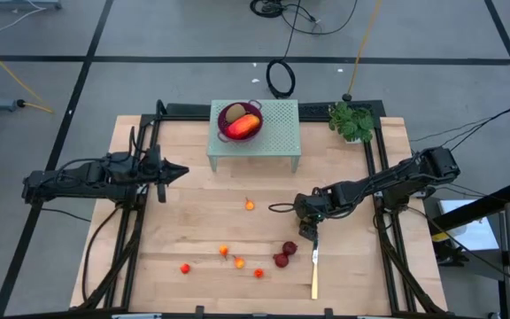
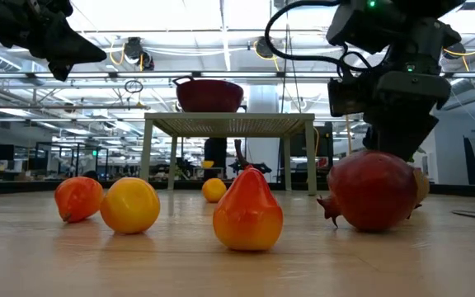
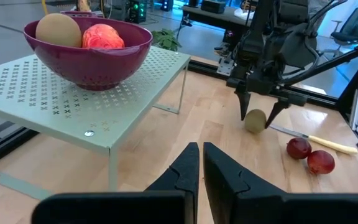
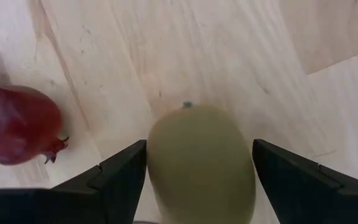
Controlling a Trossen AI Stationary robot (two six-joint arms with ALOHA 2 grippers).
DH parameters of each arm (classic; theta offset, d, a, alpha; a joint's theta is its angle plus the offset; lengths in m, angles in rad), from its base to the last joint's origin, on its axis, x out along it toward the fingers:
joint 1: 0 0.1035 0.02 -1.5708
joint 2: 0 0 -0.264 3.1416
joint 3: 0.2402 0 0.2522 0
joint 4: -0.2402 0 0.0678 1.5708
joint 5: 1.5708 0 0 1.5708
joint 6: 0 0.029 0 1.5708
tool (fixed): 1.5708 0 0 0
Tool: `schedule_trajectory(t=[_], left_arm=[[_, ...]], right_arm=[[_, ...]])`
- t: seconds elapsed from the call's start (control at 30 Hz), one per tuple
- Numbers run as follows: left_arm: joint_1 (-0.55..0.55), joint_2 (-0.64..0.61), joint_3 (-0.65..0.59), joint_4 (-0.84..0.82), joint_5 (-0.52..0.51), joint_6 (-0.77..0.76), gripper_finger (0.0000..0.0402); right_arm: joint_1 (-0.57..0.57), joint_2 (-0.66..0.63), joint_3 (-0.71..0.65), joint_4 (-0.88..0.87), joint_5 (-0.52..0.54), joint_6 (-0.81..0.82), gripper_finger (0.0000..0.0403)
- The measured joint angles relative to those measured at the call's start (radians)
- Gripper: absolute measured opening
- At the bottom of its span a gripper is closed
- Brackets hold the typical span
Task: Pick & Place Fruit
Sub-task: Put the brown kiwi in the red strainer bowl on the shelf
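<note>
A brown-green kiwi lies on the table between the open fingers of my right gripper, which points down at it from above; the left wrist view shows that gripper astride the kiwi. Two dark red round fruits lie just nearer the table's near edge. Several tiny orange-red balls are scattered on the near-left part of the table. A second kiwi and the red-orange fruit lie in the purple bowl. My left gripper hovers shut at the left, touching nothing. My right gripper comes at the kiwi from above, one finger on each side of its middle, across its width. The kiwi's underside rests on the table. I cannot tell whether the fingers touch its skin.
The bowl stands on a pale green perforated stand at the table's far middle. A yellow-handled knife lies right of the dark red fruits. A small green plant sits at the far right corner. Black frame rails run along both sides.
</note>
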Motion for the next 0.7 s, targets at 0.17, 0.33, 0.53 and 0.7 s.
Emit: schedule_trajectory(t=[0.17,0.33,0.53,0.7], left_arm=[[0.0,0.0,0.0,0.0,0.0,0.0,0.0021],[0.0,0.0,0.0,0.0,0.0,0.0,0.0021],[0.0,0.0,0.0,0.0,-0.001,0.0,0.0021],[0.0,0.0,0.0,0.0,-0.008,0.0,0.0021]], right_arm=[[0.002,0.0,-0.016,0.001,-0.003,-0.022,0.028],[0.002,0.0,-0.028,-0.001,-0.004,-0.022,0.0265],[0.002,0.0,-0.028,0.002,-0.003,-0.021,0.023],[0.002,0.0,-0.028,0.002,0.003,-0.006,0.0222]])
